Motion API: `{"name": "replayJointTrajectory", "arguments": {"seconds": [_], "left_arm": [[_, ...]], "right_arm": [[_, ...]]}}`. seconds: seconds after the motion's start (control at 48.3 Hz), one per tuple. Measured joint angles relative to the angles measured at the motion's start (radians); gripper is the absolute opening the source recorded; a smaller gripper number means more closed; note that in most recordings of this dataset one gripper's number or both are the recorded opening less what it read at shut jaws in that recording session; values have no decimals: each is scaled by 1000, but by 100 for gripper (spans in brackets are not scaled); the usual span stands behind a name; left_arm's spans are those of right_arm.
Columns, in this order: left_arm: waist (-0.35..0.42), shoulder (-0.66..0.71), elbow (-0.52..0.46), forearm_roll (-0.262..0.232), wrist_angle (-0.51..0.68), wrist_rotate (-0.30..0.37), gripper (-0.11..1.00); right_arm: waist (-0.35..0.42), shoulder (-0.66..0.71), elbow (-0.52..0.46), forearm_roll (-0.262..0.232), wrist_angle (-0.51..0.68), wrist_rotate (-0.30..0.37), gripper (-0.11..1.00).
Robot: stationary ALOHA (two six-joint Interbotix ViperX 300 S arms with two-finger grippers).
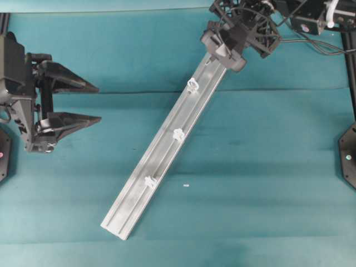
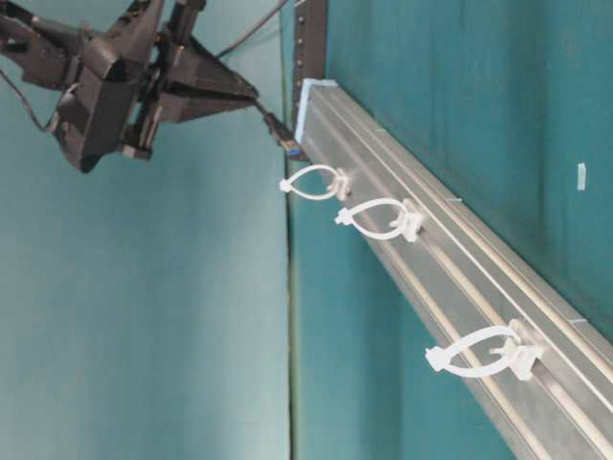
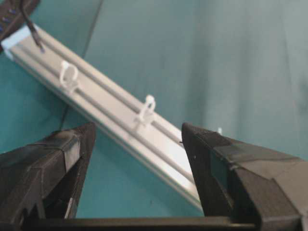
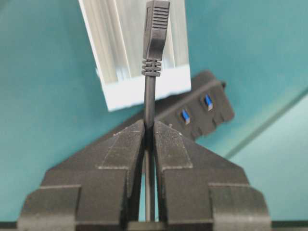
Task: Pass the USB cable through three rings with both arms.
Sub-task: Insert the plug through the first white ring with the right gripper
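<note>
The USB cable (image 4: pixel 149 96) is pinched between the fingers of my right gripper (image 4: pixel 149 126), which is shut on it. Its slim plug (image 4: pixel 156 29) sticks out over the far end of the silver rail (image 4: pixel 120 43). The black hub (image 4: pixel 204 106) lies beyond that rail end. Along the rail (image 1: pixel 167 153) stand three whitish rings (image 1: pixel 192 85), (image 1: pixel 178 134), (image 1: pixel 149 181), all with nothing through them. In the table-level view the plug (image 2: pixel 289 142) hangs just short of the first ring (image 2: pixel 311 182). My left gripper (image 1: pixel 99 104) is open, hovering left of the rail and apart from it.
The rail lies diagonally on teal cloth. A tiny white scrap (image 1: pixel 186 185) lies on the cloth right of the rail's near half. Arm bases and cables stand at the top right (image 1: pixel 317 22) and at the left edge.
</note>
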Motion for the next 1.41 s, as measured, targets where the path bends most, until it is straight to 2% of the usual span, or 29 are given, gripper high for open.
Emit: {"name": "replayJointTrajectory", "arguments": {"seconds": [0.145,0.373,0.683,0.87,1.097,1.408], "left_arm": [[2,8,0,0,-3,-2,80],[0,14,0,0,-5,-2,80],[0,15,0,-2,-6,-8,80],[2,14,0,0,-6,-12,80],[0,15,0,0,-6,-17,80],[0,17,0,-2,-8,-18,80]], "right_arm": [[18,0,8,5,-21,0,8],[37,0,35,49,-66,0,8],[43,-5,58,66,-121,0,8],[35,-5,60,104,-130,-2,8],[28,-8,80,123,-133,-41,8],[18,-11,89,187,-140,-63,8]]}}
